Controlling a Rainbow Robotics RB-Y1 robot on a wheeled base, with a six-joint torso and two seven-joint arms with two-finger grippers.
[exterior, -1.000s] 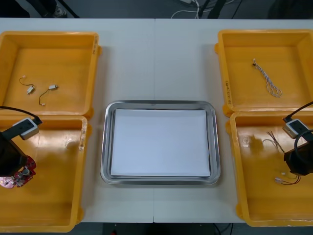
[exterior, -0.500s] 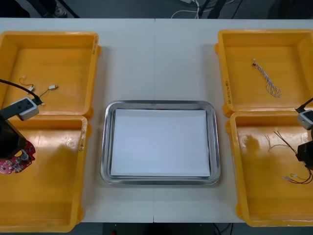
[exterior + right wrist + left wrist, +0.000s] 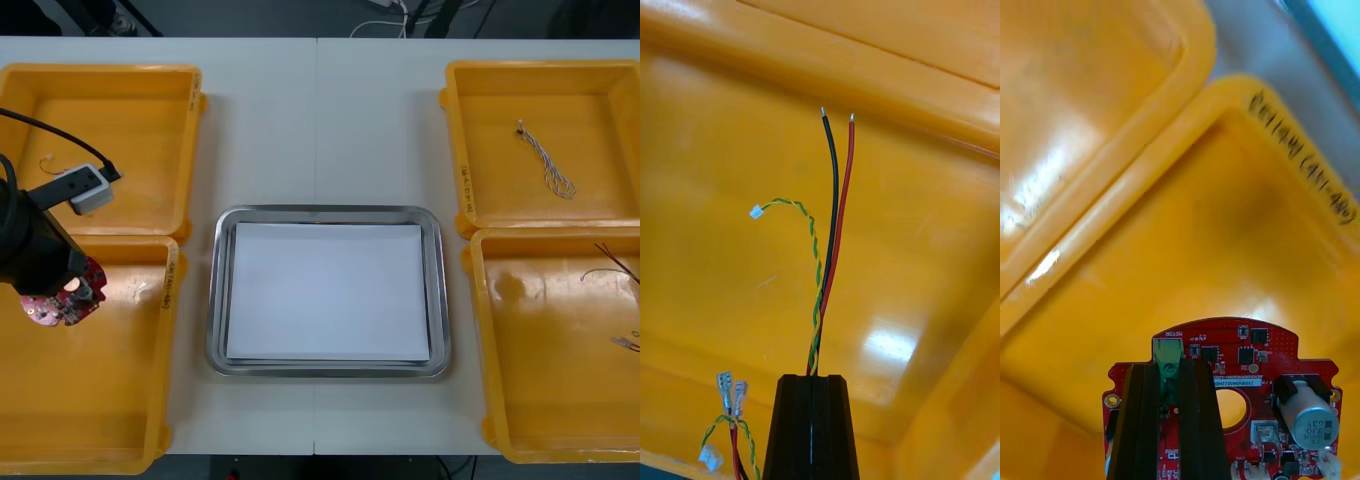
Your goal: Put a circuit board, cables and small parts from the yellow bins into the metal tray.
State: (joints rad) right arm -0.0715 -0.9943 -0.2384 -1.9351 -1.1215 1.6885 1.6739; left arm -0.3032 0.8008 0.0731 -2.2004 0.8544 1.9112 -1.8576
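Observation:
My left gripper [image 3: 62, 288] hangs over the near left yellow bin [image 3: 90, 410], shut on the green connector of a round red circuit board [image 3: 70, 305]. In the left wrist view its fingers [image 3: 1142, 420] pinch the board's green connector, above the bin's corner. My right gripper [image 3: 812, 379] is shut on a bundle of cables [image 3: 836, 225]: one black, one red and a twisted yellow-green pair, rising from between the fingers above the orange bin floor. Ends of those cables [image 3: 612, 262] show at the right edge of the near right bin [image 3: 540, 400].
The metal tray [image 3: 328, 212], white inside, lies in the middle between the bins. A twisted blue and white cable [image 3: 548, 160] lies in the far right bin. A small metal part on a thin wire [image 3: 47, 162] sits in the far left bin [image 3: 130, 100], beside my left arm.
My left arm has lifted the circuit board and carried it away from the near edge and a little rightward. The right arm has drawn off past the right edge, pulling the cables with it.

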